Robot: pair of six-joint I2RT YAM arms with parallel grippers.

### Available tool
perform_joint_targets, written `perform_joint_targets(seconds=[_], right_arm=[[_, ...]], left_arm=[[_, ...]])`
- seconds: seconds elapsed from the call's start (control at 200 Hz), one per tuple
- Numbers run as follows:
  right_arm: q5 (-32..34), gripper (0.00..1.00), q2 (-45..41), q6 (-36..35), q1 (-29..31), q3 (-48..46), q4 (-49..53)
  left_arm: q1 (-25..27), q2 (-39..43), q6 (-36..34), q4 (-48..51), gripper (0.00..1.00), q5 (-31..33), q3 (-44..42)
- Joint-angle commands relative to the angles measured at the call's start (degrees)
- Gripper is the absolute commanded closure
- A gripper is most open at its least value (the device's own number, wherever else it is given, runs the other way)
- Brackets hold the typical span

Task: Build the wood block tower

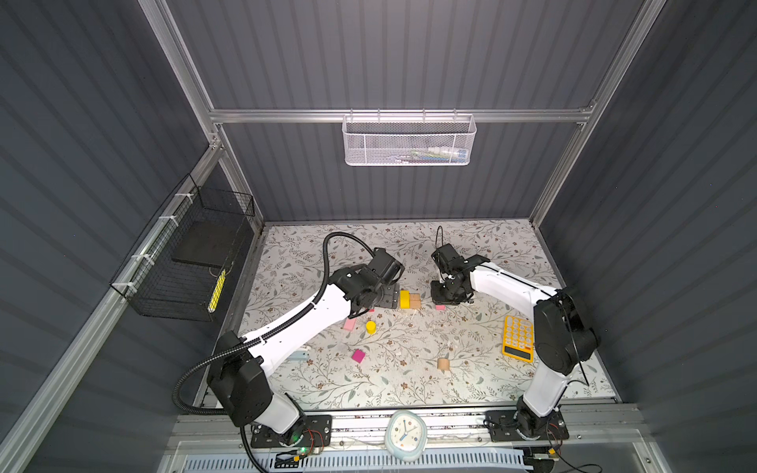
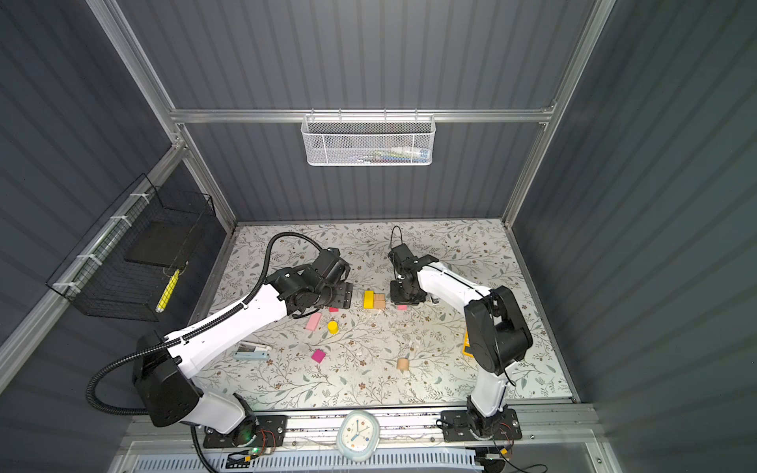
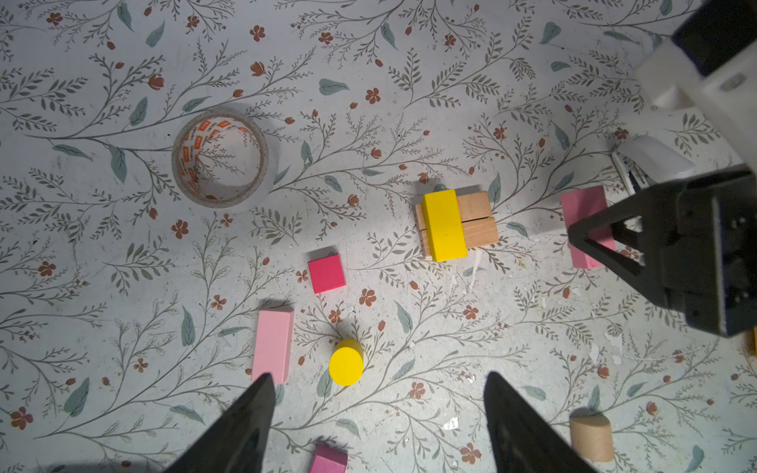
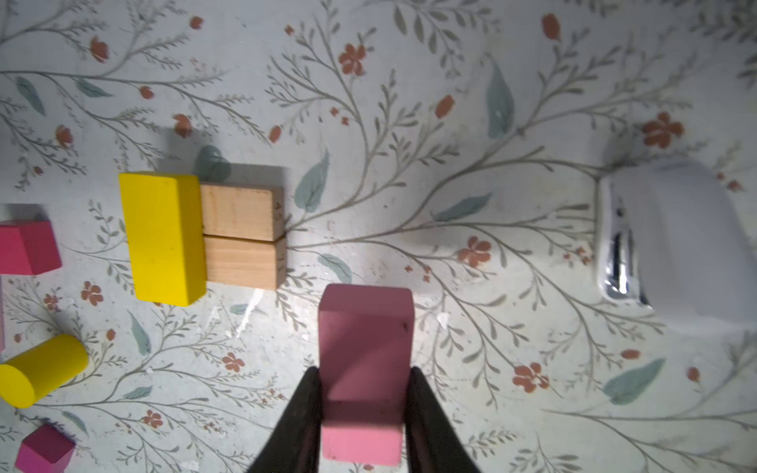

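The tower (image 1: 409, 301) (image 3: 450, 223) (image 4: 196, 233) is two tan bars side by side with a yellow bar across them. My right gripper (image 4: 364, 381) is shut on a pink bar (image 4: 364, 336) (image 3: 583, 209) low beside that stack; whether the bar touches the table I cannot tell. On the stack's other side my left gripper (image 3: 377, 389) hangs open and holds nothing. Loose wood blocks lie below it: a pink bar (image 3: 272, 346), a yellow cylinder (image 3: 346, 362) (image 1: 370, 327), a red-pink cube (image 3: 326, 273), a magenta cube (image 1: 358, 355) and a tan cylinder (image 1: 443, 363).
A tape roll (image 3: 223, 159) lies beyond the red-pink cube. A white stapler (image 4: 676, 245) sits close to the right gripper. A yellow-orange calculator (image 1: 518, 338) lies by the right arm. A pale blue stapler (image 2: 252, 352) lies under the left arm. A clock (image 1: 405, 435) stands at the front rail.
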State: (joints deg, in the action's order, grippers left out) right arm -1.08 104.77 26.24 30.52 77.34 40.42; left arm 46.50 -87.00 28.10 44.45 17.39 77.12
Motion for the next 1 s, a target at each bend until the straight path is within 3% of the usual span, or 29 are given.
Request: perform_joint_targets(seconds=[0.0, 0.265, 0.991], right_arm=[[-1.22, 0.70, 2.63, -1.19, 1.27, 3.71, 2.18], [-1.97, 0.70, 8.01, -2.07, 3.17, 10.39, 3.81], [-3.49, 0.67, 13.52, 0.56, 4.79, 14.61, 2.59]], left_arm=[[-0.24, 0.30, 1.08, -0.06, 0.20, -1.15, -0.81], [-0.23, 1.55, 2.48, -1.01, 0.20, -2.08, -2.24], [-0.18, 2.45, 3.21, -1.79, 0.20, -3.93, -3.88]])
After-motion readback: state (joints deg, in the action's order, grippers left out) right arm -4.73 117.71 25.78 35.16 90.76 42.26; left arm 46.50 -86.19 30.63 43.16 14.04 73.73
